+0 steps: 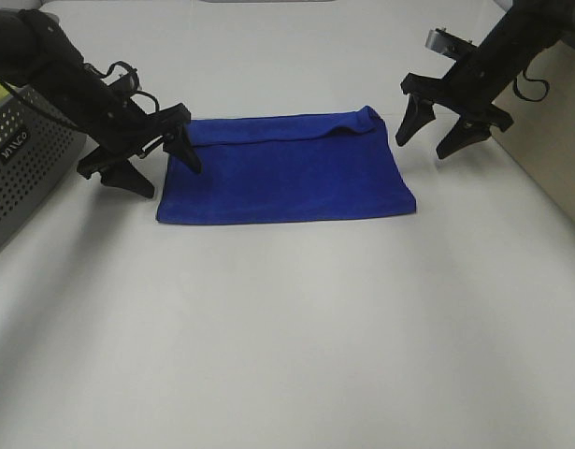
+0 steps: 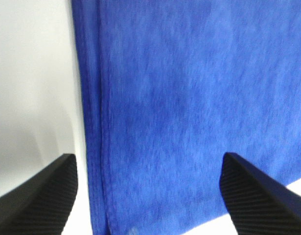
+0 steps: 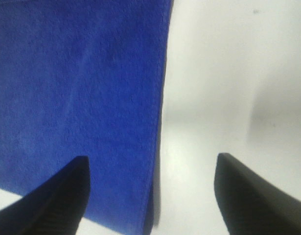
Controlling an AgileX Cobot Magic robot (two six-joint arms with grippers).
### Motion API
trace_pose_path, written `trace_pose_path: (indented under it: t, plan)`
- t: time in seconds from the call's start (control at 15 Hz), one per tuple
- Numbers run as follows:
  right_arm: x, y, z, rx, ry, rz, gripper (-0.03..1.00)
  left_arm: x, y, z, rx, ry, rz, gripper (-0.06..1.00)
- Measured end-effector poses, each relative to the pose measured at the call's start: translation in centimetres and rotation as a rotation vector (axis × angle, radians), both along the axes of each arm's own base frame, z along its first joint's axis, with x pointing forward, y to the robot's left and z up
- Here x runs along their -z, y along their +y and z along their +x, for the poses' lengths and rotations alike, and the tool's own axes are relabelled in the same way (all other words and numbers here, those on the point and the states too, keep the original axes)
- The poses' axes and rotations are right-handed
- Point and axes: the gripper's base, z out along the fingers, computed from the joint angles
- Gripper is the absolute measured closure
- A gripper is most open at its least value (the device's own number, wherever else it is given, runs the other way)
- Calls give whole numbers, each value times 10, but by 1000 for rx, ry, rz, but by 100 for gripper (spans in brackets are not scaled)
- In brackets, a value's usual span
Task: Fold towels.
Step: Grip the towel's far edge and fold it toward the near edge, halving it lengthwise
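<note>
Blue towel lies flat mid-surface, looks already doubled, long axis 9-to-3. Left hand is spread wide and empty, straddling the short edge at the towel's 9-10 o'clock, prob not touching yet. Right hand is also wide, nothing in it, hovering just off the rumpled 2 o'clock corner. Left looks nearer imo. Grey basket at 9, contents mostly out of view.

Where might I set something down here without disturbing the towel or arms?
The white table is bare in front of the royal-blue microfibre towel and in the strip behind it. Crowded: the left gripper beside the grey perforated basket, and the right gripper at the towel's far-right corner.
</note>
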Motion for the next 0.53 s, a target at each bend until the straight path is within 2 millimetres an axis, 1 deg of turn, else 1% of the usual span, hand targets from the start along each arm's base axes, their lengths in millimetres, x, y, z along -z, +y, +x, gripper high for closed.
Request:
trace_pose_path:
  t: [0.13,0.33,0.53]
  plan:
    - [13,0,-15,-19,81,4,27,2,-4,-6,22,53,37,19]
    - [39,3,-31,-57,170,43,27,5,-16,-11,45,80,87,19]
    - [41,13,-34,-83,178,58,27,8,-26,-13,20,64,88,20]
